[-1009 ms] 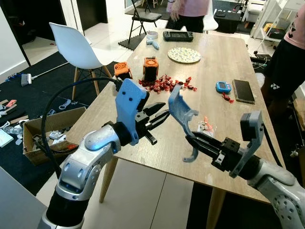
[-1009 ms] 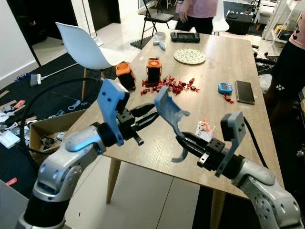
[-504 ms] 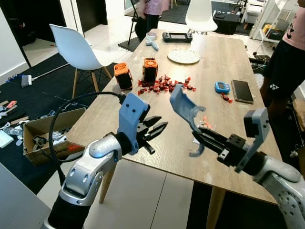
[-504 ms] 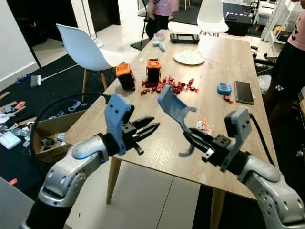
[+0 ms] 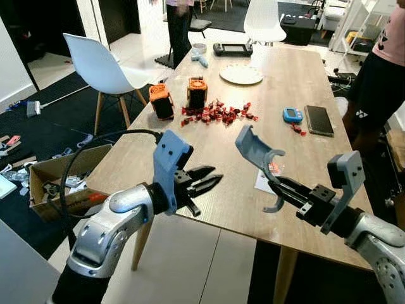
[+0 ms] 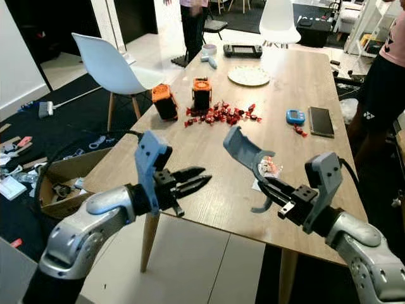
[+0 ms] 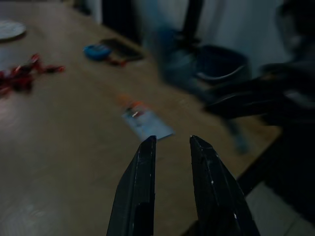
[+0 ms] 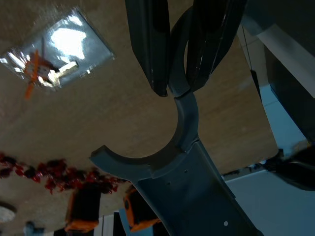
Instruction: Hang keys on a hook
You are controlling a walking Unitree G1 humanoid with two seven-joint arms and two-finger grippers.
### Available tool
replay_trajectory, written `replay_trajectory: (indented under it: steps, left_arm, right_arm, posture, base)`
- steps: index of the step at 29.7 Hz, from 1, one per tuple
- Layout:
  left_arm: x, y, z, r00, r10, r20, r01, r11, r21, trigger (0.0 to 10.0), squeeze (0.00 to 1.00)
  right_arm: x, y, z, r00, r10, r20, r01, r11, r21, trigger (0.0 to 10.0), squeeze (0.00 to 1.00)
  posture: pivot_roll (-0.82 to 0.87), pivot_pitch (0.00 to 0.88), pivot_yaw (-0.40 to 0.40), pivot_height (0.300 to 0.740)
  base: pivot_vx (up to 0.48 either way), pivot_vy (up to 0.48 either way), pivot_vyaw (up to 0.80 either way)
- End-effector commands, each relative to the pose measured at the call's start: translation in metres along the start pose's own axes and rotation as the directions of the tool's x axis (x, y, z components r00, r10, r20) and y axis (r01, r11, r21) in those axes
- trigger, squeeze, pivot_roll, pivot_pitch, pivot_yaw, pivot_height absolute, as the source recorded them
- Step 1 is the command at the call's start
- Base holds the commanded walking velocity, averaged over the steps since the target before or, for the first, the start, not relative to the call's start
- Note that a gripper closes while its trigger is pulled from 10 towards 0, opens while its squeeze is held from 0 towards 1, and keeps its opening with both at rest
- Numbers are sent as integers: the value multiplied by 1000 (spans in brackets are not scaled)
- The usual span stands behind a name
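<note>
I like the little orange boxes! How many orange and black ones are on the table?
2. One orange box stands near the table's left edge; the other orange box stands just right of it, beside the pile of red pieces. More could be hidden.

Your left arm reaches forward from seven o'clock, elbow bent, its left end effector (image 5: 212,179) pointing toward three o'clock with the two black fingers (image 7: 140,191) a narrow gap apart and nothing between them. Your right arm comes in from five o'clock, and its right end effector (image 5: 278,188) points toward ten o'clock, fingers closed on the curved end of a grey-blue hook (image 5: 254,151).
</note>
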State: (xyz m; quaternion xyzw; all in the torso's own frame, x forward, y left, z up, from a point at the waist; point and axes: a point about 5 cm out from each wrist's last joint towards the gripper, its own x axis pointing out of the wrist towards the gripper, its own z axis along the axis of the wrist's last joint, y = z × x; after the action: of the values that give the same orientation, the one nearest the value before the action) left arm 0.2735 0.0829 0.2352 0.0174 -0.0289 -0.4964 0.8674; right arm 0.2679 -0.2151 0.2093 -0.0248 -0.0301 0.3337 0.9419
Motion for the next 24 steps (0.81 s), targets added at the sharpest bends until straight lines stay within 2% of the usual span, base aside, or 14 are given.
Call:
replay_trajectory:
  steps: [1, 10, 17, 24]
  left_arm:
    - [-3, -2, 2, 1000, -19, -1, 19, 1000, -4, 10000, 0]
    - [-3, -4, 11, 999, -30, 33, 30, 1000, -9, 10000, 0]
    - [-4, -4, 16, 999, -25, 46, 26, 1000, -5, 10000, 0]
    - [2, -2, 19, 998, -10, 57, 10, 1000, -6, 10000, 0]
  right_arm:
    - [3, 2, -2, 1000, 10, 3, -10, 1000, -4, 10000, 0]
    - [16, 11, 2, 996, 83, 37, -83, 996, 12, 10000, 0]
    - [16, 7, -3, 998, 69, 6, -69, 998, -11, 10000, 0]
    - [23, 15, -9, 996, 90, 2, -90, 996, -1, 10000, 0]
  posture:
    - [76, 146, 6, 740]
    - [81, 146, 1, 740]
    - [88, 147, -8, 740]
    - [93, 149, -9, 740]
  base:
    - [0, 0, 0]
    - [0, 0, 0]
    - [0, 0, 0]
    - [0, 0, 0]
